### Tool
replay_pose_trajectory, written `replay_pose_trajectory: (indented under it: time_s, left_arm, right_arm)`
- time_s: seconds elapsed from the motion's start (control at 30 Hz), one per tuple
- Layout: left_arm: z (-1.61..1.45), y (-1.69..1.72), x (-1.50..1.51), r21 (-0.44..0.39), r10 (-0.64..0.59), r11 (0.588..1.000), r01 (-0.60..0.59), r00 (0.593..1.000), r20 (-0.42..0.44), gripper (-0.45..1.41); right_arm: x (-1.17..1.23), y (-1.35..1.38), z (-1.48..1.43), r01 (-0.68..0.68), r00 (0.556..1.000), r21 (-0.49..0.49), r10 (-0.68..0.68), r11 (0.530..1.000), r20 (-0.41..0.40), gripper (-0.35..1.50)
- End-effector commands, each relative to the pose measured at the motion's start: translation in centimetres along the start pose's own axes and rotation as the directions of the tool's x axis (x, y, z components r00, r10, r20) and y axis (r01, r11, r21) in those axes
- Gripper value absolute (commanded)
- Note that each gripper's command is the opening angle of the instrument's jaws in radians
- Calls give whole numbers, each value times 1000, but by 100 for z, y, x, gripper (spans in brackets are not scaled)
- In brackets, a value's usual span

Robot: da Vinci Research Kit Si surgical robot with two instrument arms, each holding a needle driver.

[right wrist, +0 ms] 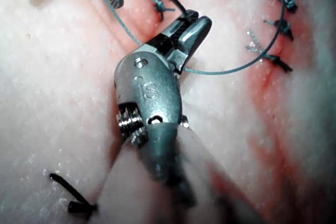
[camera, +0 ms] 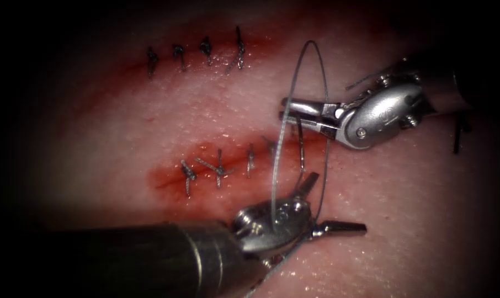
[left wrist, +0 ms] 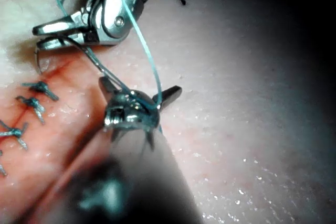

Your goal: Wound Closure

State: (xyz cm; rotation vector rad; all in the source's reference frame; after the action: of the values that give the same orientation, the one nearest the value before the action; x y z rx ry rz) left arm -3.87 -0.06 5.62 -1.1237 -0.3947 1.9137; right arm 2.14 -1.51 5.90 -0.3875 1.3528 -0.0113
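Two tools are seen: the right tool (camera: 286,109) is pinched on the curved needle (camera: 301,144) near its upper end above the cut (camera: 228,165), while the left tool (camera: 338,205), spread and empty, is draped by slack, slippery-looking thread (camera: 308,52).

Left arm's shaft enters from the lower left of the endoscope frame, wrist bent up and right. Left tool (camera: 338,203) has its jaws spread wide, one pointing up and right, the other lying level toward the right; nothing sits between them. Right arm's tool (camera: 287,109) enters from the right edge, wrist body at centre right, jaws pointing left and nearly closed, clamped on the needle (camera: 301,149) near one end of its curve.
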Motion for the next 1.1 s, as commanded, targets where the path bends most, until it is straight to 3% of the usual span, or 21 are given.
replay_pose_trajectory:
  time_s: [0.03,0.17,0.33,0.5,0.8,0.93,1.1]
  left_arm:
    - [6,-2,-6,11,13,1000,-13,1000,0,93]
    - [4,-19,-11,31,17,999,-17,1000,0,84]
    - [0,-45,-23,12,35,999,-35,999,6,39]
    - [-1,-58,-26,-34,28,999,-28,1000,-1,39]
    - [19,-41,-42,-95,52,994,-52,999,4,31]
    - [24,-46,-55,-92,46,995,-40,997,54,34]
    - [43,-50,-97,-93,13,996,4,982,189,44]
  right_arm:
    - [-7,-10,5,-6,1000,2,6,1000,0,-35]
    - [-7,-8,5,-13,1000,0,13,1000,3,-35]
    - [-4,-5,5,-30,1000,-8,30,1000,-3,-35]
    - [-3,-4,5,-38,999,-17,38,999,-1,-35]
    - [3,3,4,-67,998,-32,67,997,-6,-35]
    - [5,4,4,-70,998,-32,70,997,-6,-35]
    - [4,4,5,-70,998,-32,70,997,-6,-35]
